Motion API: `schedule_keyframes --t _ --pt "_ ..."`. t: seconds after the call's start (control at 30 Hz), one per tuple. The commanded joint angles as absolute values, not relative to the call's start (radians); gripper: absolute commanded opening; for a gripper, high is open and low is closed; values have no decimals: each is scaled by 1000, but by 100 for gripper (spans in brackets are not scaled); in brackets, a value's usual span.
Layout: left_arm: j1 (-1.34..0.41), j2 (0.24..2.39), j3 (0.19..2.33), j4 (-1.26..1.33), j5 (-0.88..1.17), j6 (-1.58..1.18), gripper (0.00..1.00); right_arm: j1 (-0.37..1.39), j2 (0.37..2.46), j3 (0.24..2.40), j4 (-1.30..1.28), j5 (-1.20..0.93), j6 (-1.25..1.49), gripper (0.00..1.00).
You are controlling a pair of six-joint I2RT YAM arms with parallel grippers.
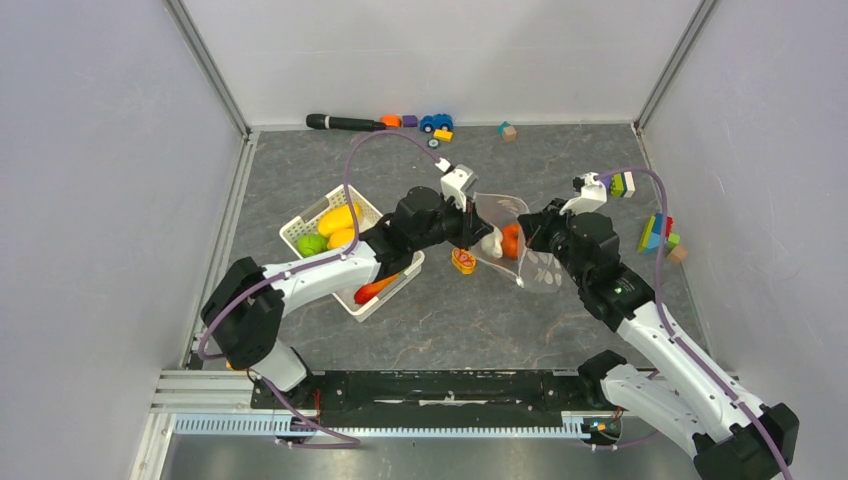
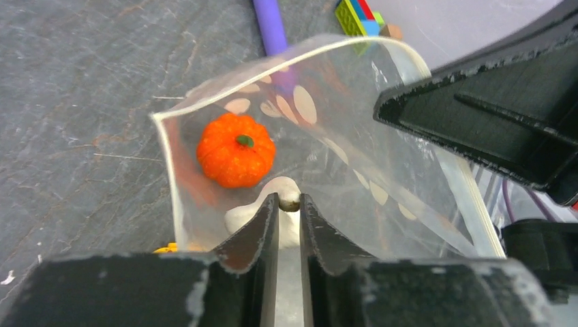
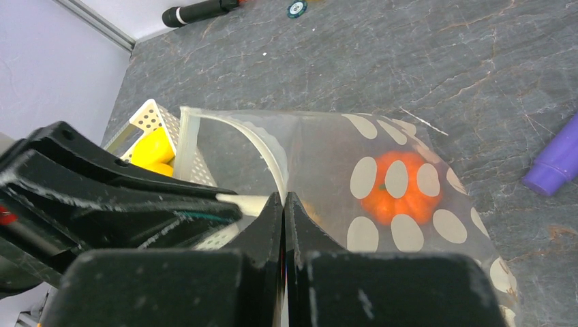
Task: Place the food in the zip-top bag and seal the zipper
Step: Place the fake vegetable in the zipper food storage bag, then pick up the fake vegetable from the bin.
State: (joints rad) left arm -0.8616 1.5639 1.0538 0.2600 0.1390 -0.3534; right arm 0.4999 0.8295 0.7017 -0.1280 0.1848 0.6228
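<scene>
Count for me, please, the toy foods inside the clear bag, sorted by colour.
Orange pumpkin: 1
White garlic: 1
Total in the bag: 2

We see a bag [image 2: 354, 170] of clear, soft plastic film, glossy, with matt pale dots. The pumpkin [image 2: 236, 150] looks like grainy, matt orange plastic; the garlic [image 2: 240, 216] is smooth and white. The table [image 3: 443, 61] has a dull, stone-like grey surface with fine scratches. The basket [image 1: 296, 225] is perforated white plastic.
</scene>
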Motion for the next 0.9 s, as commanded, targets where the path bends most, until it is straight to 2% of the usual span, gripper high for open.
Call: schedule_keyframes --t 0.0,0.03,0.1,0.13,0.57,0.7,0.87 --pt "-868 1609 1099 293 247 -345 40 501 838 724 -74 192 609 0" --pt "-870 1612 1102 293 256 -346 54 502 840 726 -74 194 608 0" --pt "-871 1608 1102 289 265 -345 90 501 843 726 -72 198 609 0" --pt "-873 1600 1099 283 267 -344 99 502 845 726 -72 195 610 0" --pt "-874 1379 994 196 202 -340 100 502 853 728 -71 250 594 0" --pt "-874 1250 927 91 39 -347 100 502 850 729 -72 250 586 0" --pt "-870 1148 895 -124 -315 -417 100 502 853 732 -81 294 574 0"
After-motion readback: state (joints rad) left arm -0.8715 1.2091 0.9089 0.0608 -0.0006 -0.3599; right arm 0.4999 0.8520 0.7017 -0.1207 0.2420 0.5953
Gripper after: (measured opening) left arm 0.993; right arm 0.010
